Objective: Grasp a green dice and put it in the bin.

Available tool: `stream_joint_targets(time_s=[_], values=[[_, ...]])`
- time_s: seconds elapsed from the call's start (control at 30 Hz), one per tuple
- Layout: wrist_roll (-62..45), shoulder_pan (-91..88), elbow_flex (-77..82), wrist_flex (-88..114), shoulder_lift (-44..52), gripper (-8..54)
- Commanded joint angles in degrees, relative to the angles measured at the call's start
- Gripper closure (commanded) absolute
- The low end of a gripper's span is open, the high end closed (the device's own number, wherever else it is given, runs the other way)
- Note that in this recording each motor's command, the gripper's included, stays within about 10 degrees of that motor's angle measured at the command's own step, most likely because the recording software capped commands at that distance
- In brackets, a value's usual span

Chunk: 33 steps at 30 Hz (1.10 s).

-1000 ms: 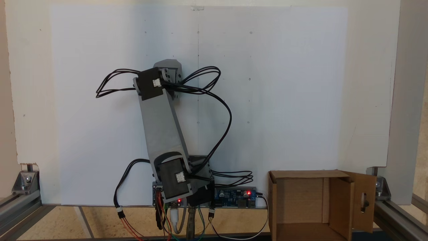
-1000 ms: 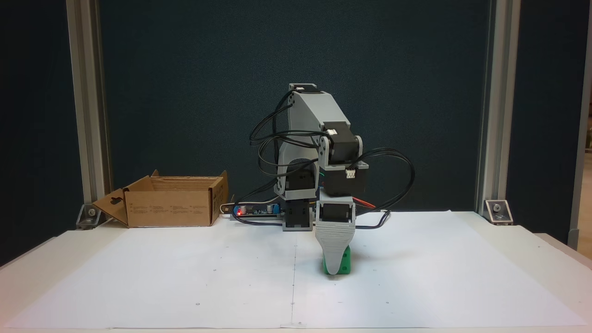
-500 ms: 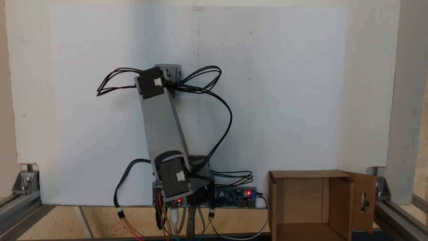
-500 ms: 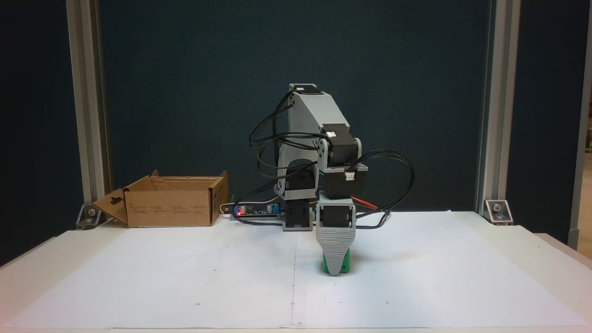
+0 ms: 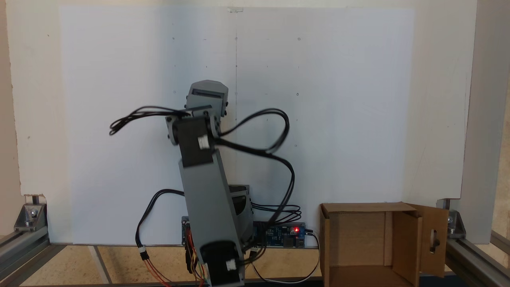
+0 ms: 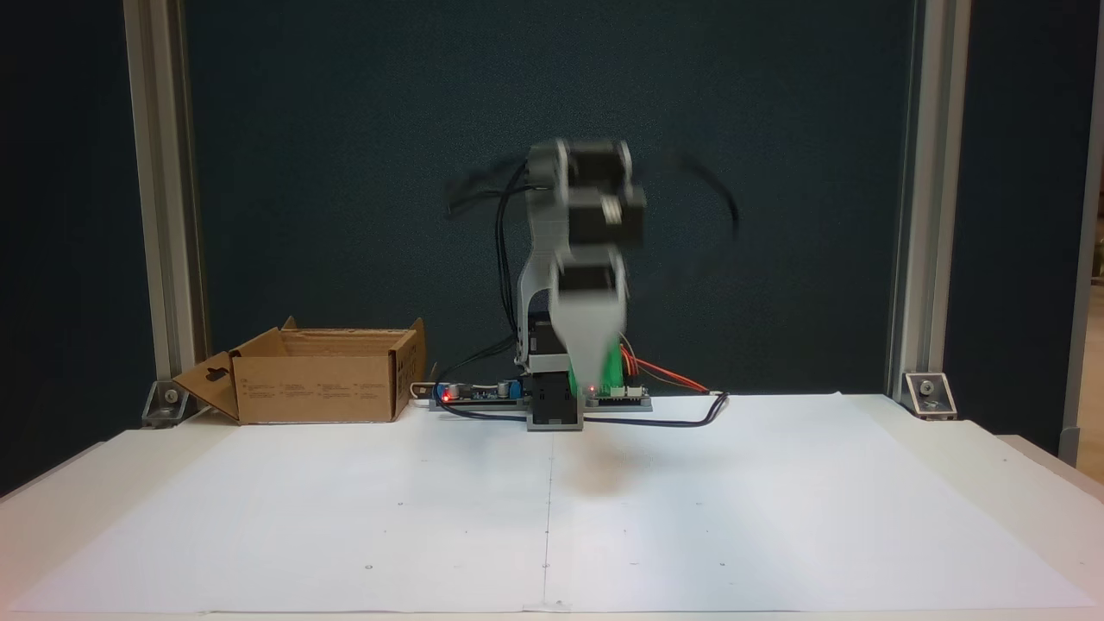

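The white paper (image 6: 552, 509) on the counter (image 6: 1031, 470) lay bare in front, with only a faint shadow under the arm. Above it, well clear of the sheet, the pincer (image 6: 595, 379) hung blurred, and the dice (image 6: 611, 373) showed as a green smear against its near finger, so it looked gripped and carried, though the blur hid the jaw gap and I could not tell for certain. In a fixed view from above, the arm (image 5: 207, 187) hid both. The dice looked light, stiff and smooth, likely slippery at its rounded edges; two opposite flat faces seemed the best hold, squarely centred. Farther back, at the left in this front view, the bin (image 6: 319, 388) stood open-topped by the frame post, well apart from the pincer
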Motion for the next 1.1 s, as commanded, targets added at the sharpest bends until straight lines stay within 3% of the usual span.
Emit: stream_joint_targets(time_s=[0.0,0.4,0.77,1.07], values=[[-3.3,0.6,-8.0,9.3,3.4,34.1],[-8.5,15.6,-12.8,9.5,4.3,34.1],[-28.8,58.2,-12.8,3.9,2.3,34.1],[-39.1,88.4,-15.2,3.3,-0.8,34.1]])
